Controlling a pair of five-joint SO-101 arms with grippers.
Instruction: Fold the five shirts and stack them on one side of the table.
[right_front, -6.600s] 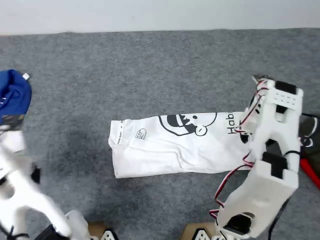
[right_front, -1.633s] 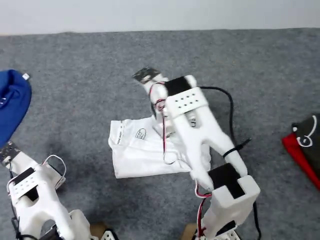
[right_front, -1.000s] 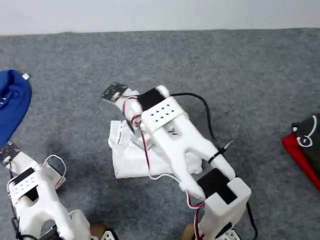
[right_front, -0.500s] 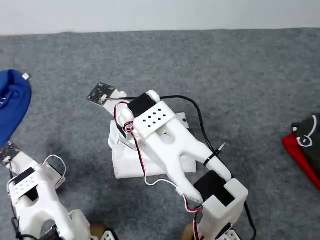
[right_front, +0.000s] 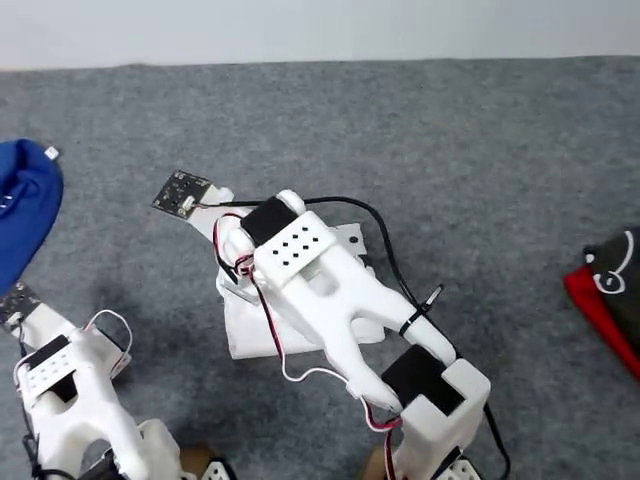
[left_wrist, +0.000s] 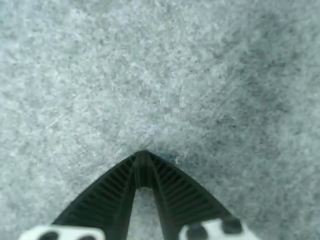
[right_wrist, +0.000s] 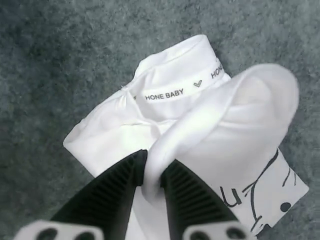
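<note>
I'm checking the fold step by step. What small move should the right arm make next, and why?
Probably lower a little and open. The right gripper is shut on a fold of the shirt, which arches over the collar end, so the halves look roughly lined up.

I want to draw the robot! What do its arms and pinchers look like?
Both arms are chunky white plastic with black motor blocks. The right arm and the left arm each carry a panel dotted with holes; red, white and black cables loop along the right one. The left gripper and right gripper have black ribbed fingers tapering to points.
</note>
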